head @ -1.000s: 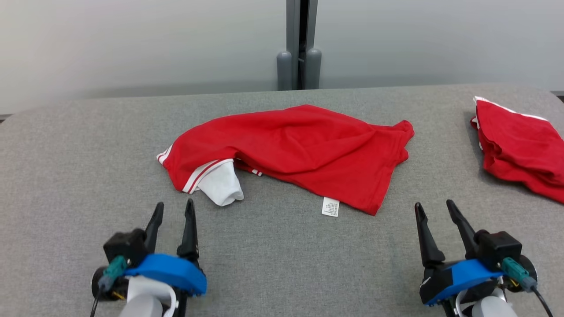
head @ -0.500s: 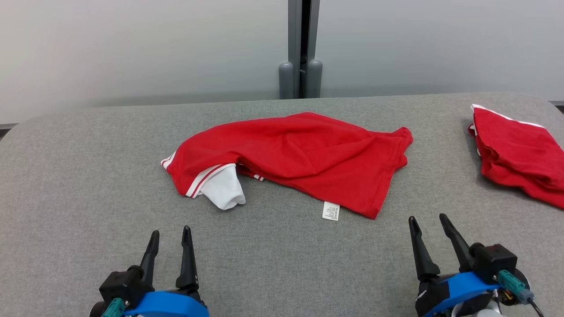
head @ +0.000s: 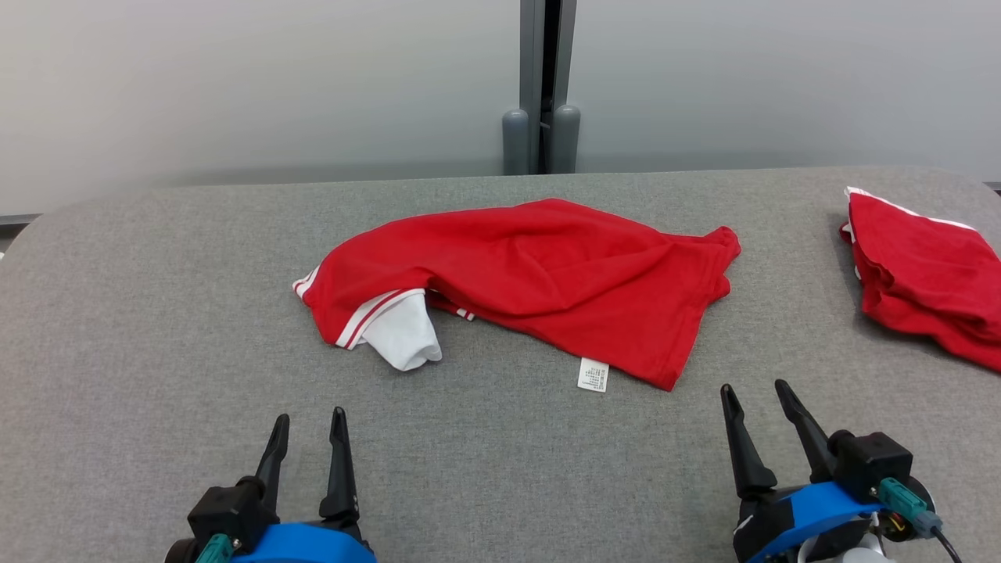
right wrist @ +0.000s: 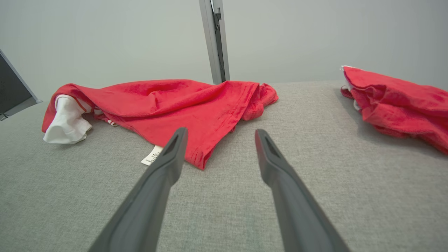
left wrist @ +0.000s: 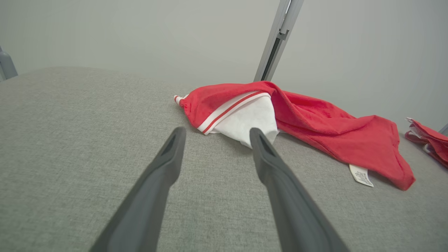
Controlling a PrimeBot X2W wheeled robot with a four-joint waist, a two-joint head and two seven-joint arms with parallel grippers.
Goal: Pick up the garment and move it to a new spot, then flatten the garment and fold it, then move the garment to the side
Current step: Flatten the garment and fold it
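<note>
While the garment (head: 539, 281) lies crumpled on the table (head: 156, 313), no step looks done | left pincer (head: 310, 414) and right pincer (head: 753, 386) — both parted, empty, near its front edge, not touching | to do: lift, move, flatten, fold, set aside

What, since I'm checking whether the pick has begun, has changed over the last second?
Both drew back toward the robot, the left end effector more than the right end effector; the head view shifted slightly too. Nothing grasped: both open, empty. The red garment lies crumpled on the table as before, as does the folded garment.
</note>
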